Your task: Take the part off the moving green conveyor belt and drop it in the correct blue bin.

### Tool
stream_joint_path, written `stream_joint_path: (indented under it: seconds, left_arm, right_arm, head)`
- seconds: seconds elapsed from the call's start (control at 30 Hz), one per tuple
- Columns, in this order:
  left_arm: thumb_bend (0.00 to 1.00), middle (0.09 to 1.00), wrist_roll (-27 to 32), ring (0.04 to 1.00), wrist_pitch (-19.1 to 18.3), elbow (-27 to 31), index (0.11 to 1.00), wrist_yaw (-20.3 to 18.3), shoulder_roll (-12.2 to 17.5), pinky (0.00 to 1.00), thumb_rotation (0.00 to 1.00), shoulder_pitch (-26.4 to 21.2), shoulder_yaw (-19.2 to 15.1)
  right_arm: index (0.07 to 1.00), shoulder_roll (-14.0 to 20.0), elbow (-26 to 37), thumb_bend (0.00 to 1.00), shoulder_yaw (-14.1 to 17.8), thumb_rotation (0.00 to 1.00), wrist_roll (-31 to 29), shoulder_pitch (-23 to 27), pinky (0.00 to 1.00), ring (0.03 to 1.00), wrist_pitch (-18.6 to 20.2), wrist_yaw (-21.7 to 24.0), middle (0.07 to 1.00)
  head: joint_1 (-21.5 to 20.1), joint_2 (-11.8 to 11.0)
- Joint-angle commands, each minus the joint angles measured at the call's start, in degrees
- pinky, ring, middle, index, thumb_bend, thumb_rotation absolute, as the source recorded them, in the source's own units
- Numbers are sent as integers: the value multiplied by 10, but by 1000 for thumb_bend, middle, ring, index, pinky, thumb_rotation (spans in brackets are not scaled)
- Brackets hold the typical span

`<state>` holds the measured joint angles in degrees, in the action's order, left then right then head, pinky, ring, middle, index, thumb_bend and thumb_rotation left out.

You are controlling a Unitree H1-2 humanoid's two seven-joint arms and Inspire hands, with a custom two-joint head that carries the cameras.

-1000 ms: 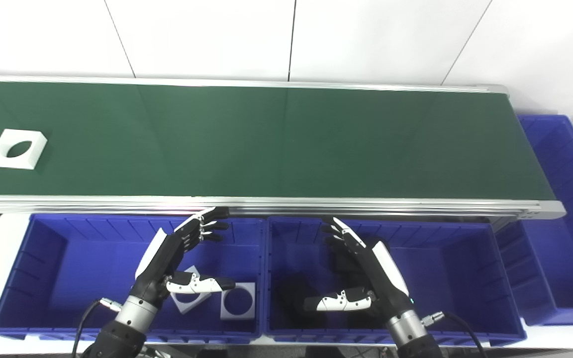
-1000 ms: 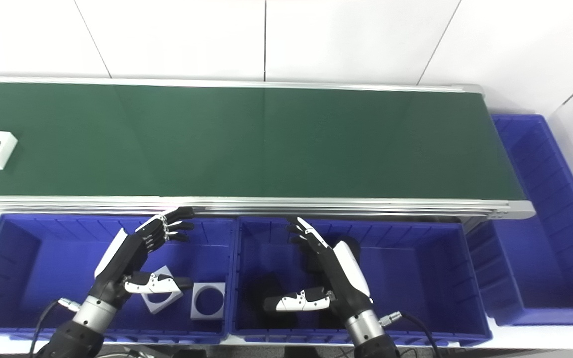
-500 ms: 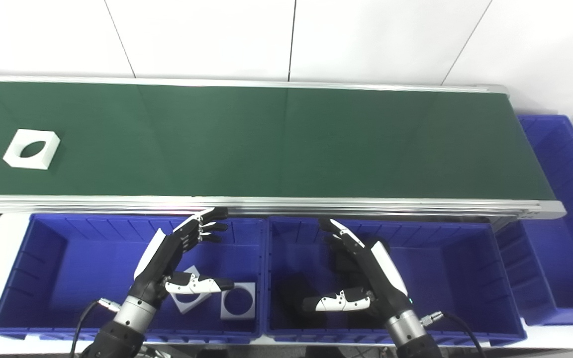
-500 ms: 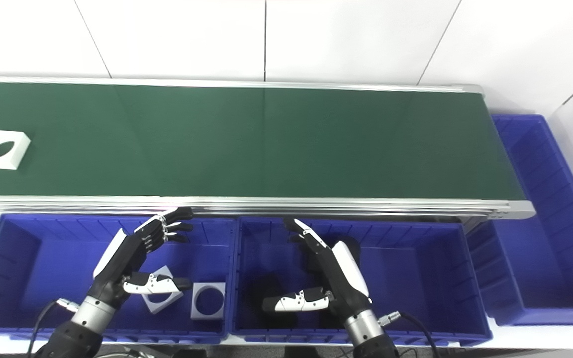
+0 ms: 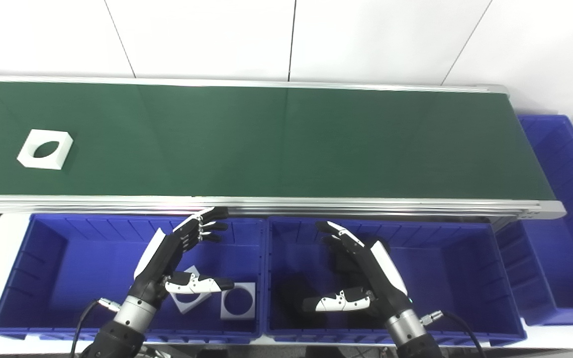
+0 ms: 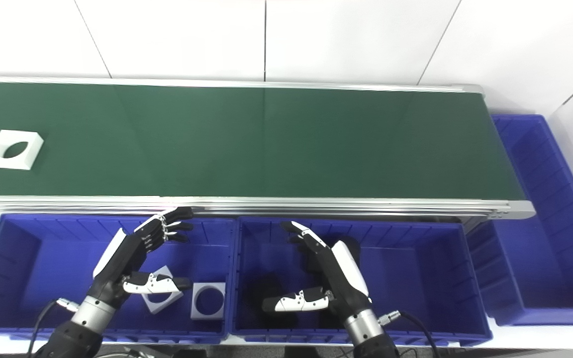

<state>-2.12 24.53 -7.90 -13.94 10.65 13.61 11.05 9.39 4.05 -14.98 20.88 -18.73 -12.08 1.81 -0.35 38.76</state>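
A white square part with a round hole [image 5: 45, 149] lies on the green conveyor belt [image 5: 266, 139] at its far left. My left hand [image 5: 174, 258] is open and empty, held over the left blue bin [image 5: 47, 263]. My right hand [image 5: 361, 278] is open and empty, held over the middle blue bin [image 5: 455, 268]. Both hands are near the front of the belt, far to the right of the part.
Two white square parts with holes [image 5: 238, 301] lie in the left bin under my left hand. Dark parts [image 5: 294, 293] lie in the middle bin. A third blue bin [image 5: 565, 199] stands past the belt's right end. White wall panels rise behind the belt.
The white part has ridden the belt to the right. My right hand and my left hand have barely moved.
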Motion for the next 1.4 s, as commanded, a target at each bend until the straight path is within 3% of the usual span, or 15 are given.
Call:
stream_joint_path:
  seconds: [0.0,0.33,0.63,0.93,1.13,1.37]
  left_arm:
    - [938,840,-5,784,24,12,828,12,-3,696,279,-2,4]
    - [953,840,-24,780,24,-9,825,40,-13,701,303,-8,29]
    - [956,835,-39,781,24,-22,821,75,-11,701,256,-15,55]
    - [961,832,-37,776,24,-33,819,92,-6,693,249,-22,73]
    - [968,824,-24,760,24,-31,814,93,-8,680,252,-25,75]
    - [974,809,5,752,24,-18,804,72,-9,677,216,-24,64]
  right_arm:
    - [866,6,14,855,6,195,-5,0,762,816,-22,-1,865]
    - [883,24,3,834,12,165,-29,0,736,823,-52,-1,874]
    - [881,28,-24,854,22,147,-35,3,728,814,-75,-5,866]
    - [882,25,-26,867,27,133,-45,2,736,818,-62,2,868]
    - [880,26,-39,872,27,161,-44,10,737,814,-73,1,860]
    - [879,20,-52,882,25,114,-49,18,730,809,-90,-2,856]
  head:
    - [32,-11]
    - [100,-49]
    - [113,-72]
    - [129,-87]
    - [133,-92]
    - [123,-94]
